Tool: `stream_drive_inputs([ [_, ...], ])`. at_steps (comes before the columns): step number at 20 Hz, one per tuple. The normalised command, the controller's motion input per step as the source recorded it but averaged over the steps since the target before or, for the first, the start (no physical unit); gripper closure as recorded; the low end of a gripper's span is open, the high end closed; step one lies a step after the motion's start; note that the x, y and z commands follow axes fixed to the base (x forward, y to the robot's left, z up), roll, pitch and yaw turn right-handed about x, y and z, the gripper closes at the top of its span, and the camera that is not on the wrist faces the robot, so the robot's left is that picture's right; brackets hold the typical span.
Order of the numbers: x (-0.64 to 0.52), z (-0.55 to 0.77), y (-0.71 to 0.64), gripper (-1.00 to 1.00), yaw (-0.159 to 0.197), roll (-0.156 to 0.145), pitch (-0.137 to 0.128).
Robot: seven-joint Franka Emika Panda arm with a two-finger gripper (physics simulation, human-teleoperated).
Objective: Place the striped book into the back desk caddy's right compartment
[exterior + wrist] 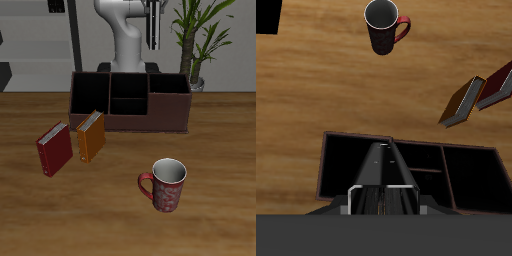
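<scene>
My gripper (152, 20) hangs high above the table, over the back part of the back desk caddy (130, 118), shut on the striped book (153, 40), which hangs edge-down from it. In the wrist view the striped book (384, 165) is a dark slab with a grey stripe reaching out from the gripper (384, 203) toward the caddy (471, 168). The right compartment (170, 88), behind the plain maroon front wall, stands open-topped well below the book. That compartment (348, 165) is partly hidden by the book in the wrist view.
On the table in front of the caddy stand a red book (55, 148) and an orange book (91, 135). A red mug (167, 185) stands nearer the front edge. A potted plant (200, 45) rises behind the caddy's end.
</scene>
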Motion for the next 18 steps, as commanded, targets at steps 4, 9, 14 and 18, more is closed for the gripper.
stream_drive_inputs([
  [4,-0.10,-0.01,0.29,1.00,-0.005,0.028,0.004],
  [9,-0.01,-0.02,0.22,1.00,0.005,0.019,0.007],
  [14,0.10,-0.10,0.13,1.00,-0.013,0.019,0.026],
  [18,0.10,-0.13,0.03,1.00,-0.002,0.000,0.017],
])
